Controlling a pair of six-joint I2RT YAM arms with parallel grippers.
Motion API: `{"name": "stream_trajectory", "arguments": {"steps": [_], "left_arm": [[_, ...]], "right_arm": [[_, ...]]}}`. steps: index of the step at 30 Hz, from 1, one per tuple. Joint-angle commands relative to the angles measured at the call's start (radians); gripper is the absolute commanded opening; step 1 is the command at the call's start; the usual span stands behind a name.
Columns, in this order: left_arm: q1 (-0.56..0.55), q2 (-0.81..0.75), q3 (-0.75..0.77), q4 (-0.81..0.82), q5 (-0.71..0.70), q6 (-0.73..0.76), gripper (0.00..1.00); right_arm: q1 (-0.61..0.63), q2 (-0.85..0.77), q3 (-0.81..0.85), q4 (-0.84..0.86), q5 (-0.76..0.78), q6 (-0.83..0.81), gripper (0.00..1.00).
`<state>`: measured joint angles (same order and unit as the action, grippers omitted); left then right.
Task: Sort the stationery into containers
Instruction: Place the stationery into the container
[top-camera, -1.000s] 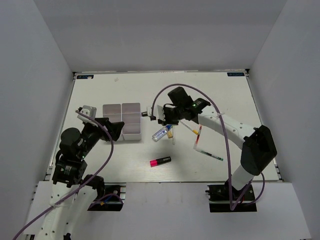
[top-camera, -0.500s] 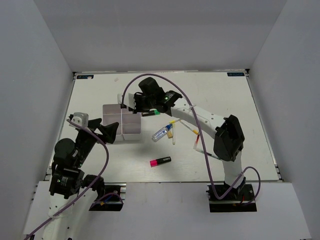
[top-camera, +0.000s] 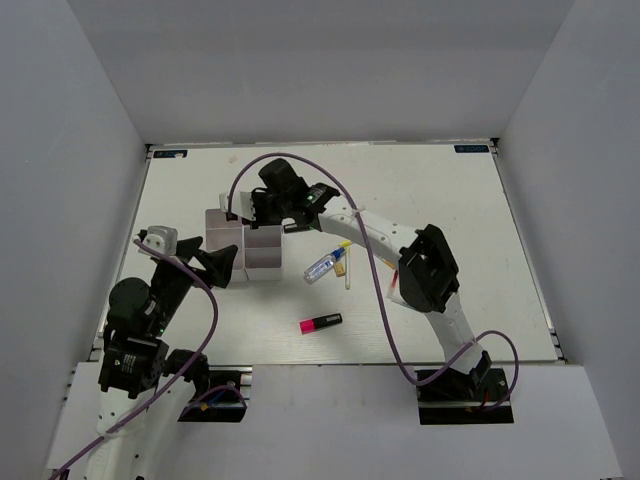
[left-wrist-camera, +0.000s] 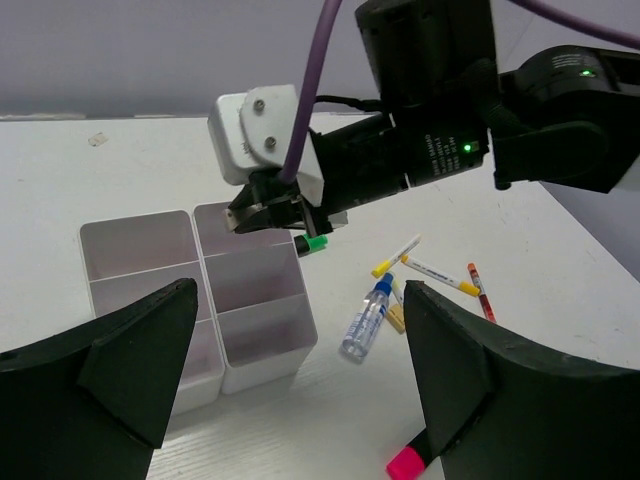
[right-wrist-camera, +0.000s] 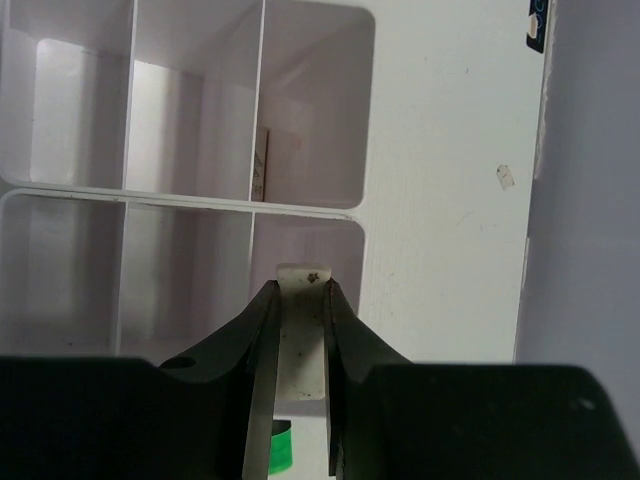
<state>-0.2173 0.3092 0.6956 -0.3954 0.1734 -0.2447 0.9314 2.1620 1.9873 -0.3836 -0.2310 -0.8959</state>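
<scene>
Right pincer (right-wrist-camera: 300, 292) is clamped on a small whitish block, hanging right above the far-end compartments of the white divided plastic tray (left-wrist-camera: 262, 350). The green-capped highlighter lies beside the tray. Left pincer (left-wrist-camera: 300, 288) is spread wide, just beside the tray's near end. The clear blue-capped tube (left-wrist-camera: 368, 318) and the pink-capped highlighter (top-camera: 321, 322) are lying loose on the white table (top-camera: 450, 200).

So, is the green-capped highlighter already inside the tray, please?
Out: the highlighter is lying on the table beside the tray.
</scene>
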Motion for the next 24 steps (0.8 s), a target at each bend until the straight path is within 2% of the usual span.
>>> {"name": "stream_trajectory", "arguments": {"steps": [1, 3, 4, 7, 8, 10, 14, 16, 18, 20, 21, 22, 24], "left_arm": [[0.007, -0.009, -0.004, 0.001, 0.020, 0.012, 0.93], [0.007, -0.009, -0.004, 0.001, 0.020, 0.012, 0.93], [0.007, -0.009, -0.004, 0.001, 0.020, 0.012, 0.93], [0.007, -0.009, -0.013, 0.001, 0.020, 0.012, 0.93], [0.007, -0.009, -0.013, 0.001, 0.029, 0.012, 0.93], [0.007, 0.002, -0.013, 0.001, 0.029, 0.012, 0.93], [0.007, 0.025, -0.013, 0.013, 0.072, 0.021, 0.93], [0.007, 0.041, -0.013, 0.013, 0.084, 0.021, 0.93], [0.007, 0.062, -0.013, 0.023, 0.094, 0.021, 0.93], [0.007, 0.071, -0.025, 0.046, 0.104, 0.009, 0.91], [0.007, 0.071, -0.040, 0.058, 0.121, -0.016, 0.89], [0.007, 0.085, -0.050, 0.091, 0.136, -0.028, 0.86], [0.007, 0.134, -0.050, 0.121, 0.192, -0.039, 0.73]], "right_arm": [[-0.002, 0.024, 0.057, 0.052, -0.001, -0.011, 0.00], [-0.002, 0.028, 0.053, 0.057, 0.001, -0.011, 0.02], [0.000, 0.030, 0.053, 0.060, 0.004, -0.011, 0.11], [-0.002, 0.033, 0.048, 0.064, 0.013, -0.012, 0.27], [0.001, 0.035, 0.048, 0.069, 0.024, -0.009, 0.36], [0.000, 0.033, 0.050, 0.072, 0.027, -0.008, 0.44], [0.001, 0.009, 0.047, 0.054, 0.027, 0.006, 0.55], [-0.002, -0.023, 0.035, 0.055, 0.024, 0.015, 0.57], [-0.002, -0.046, 0.018, 0.054, 0.032, 0.022, 0.55], [-0.005, -0.070, 0.002, 0.042, 0.041, 0.035, 0.49], [-0.005, -0.115, -0.019, 0.040, 0.061, 0.046, 0.38], [-0.006, -0.135, -0.028, 0.038, 0.067, 0.055, 0.32], [-0.020, -0.206, -0.079, 0.045, 0.085, 0.106, 0.20]]}}
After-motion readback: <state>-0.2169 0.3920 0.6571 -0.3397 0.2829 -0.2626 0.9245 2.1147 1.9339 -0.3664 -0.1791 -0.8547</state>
